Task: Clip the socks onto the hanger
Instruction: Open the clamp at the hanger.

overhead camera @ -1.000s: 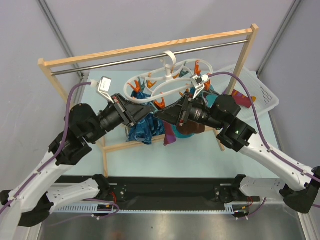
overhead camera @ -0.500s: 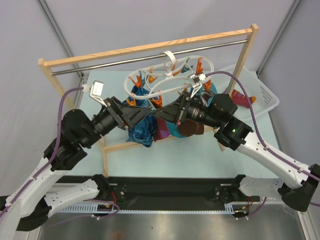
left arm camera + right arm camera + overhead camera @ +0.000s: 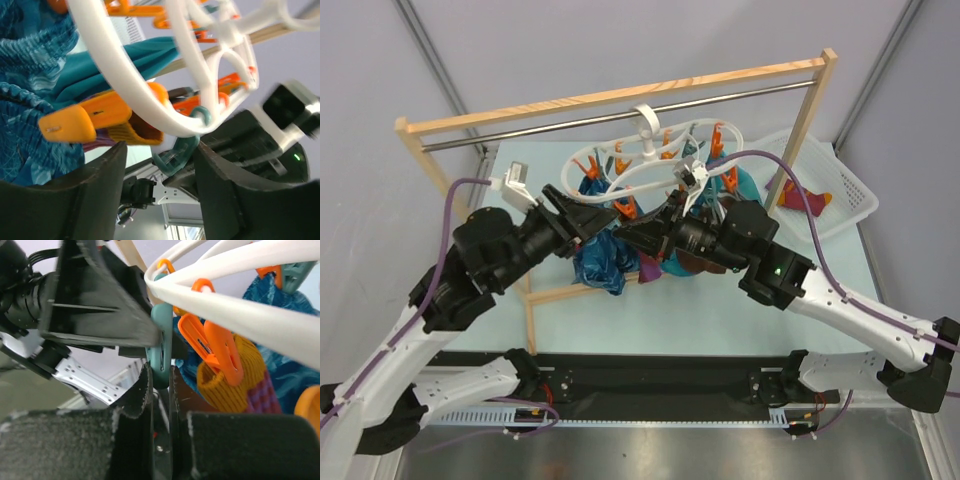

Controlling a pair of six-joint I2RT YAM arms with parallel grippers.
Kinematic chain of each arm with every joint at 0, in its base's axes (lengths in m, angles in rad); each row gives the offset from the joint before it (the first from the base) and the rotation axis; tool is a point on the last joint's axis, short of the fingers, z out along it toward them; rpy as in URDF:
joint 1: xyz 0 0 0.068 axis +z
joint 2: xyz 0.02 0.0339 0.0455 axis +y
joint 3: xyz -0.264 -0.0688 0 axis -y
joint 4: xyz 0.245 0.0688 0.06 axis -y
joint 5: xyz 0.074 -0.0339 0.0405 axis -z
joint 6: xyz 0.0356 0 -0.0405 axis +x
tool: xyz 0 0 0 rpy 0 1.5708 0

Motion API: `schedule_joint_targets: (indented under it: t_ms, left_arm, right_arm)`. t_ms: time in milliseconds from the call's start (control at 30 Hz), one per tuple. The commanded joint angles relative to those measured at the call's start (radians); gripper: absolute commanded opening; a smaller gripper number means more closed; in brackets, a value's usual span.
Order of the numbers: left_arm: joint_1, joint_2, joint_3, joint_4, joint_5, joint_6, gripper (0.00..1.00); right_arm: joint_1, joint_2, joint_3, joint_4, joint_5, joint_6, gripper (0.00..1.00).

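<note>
The white hanger (image 3: 655,160) hangs by its hook from the rack's metal bar, with orange and teal clips around its rings. My right gripper (image 3: 638,228) is shut on a teal clip (image 3: 161,350) under the ring (image 3: 240,315). Beside it an orange clip (image 3: 215,347) holds a magenta-striped sock by its mustard-yellow toe (image 3: 230,377). My left gripper (image 3: 603,213) is open, its fingers (image 3: 95,195) standing either side of the same teal clip (image 3: 182,152), below the ring (image 3: 130,80). A dark brown sock (image 3: 698,262) hangs under the right wrist.
The wooden rack (image 3: 610,97) with the metal bar frames the hanger. Blue patterned cloth (image 3: 603,262) and teal cloth (image 3: 745,185) hang from other clips. A white basket (image 3: 840,190) at the right holds another sock (image 3: 802,196).
Both grippers have closed in under the hanger's front ring, the right one moving left. The hanger has swung a little left and back.
</note>
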Motion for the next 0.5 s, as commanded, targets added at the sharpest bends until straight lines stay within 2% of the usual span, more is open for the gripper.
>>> schedule_joint_targets:
  t_ms: [0,200,467]
  left_arm:
    - [0.003,0.031,0.021,-0.059,-0.038,-0.090,0.59]
    - [0.000,0.027,0.033,-0.109,-0.148,-0.132,0.56]
    - [-0.006,0.069,0.078,-0.129,-0.221,-0.126,0.55]
  right_arm:
    - [0.030,-0.016,-0.007,0.002,0.079,-0.137,0.00]
    - [0.044,-0.043,-0.054,0.033,0.125,-0.186,0.00]
    - [0.062,-0.054,-0.077,0.057,0.168,-0.249,0.00]
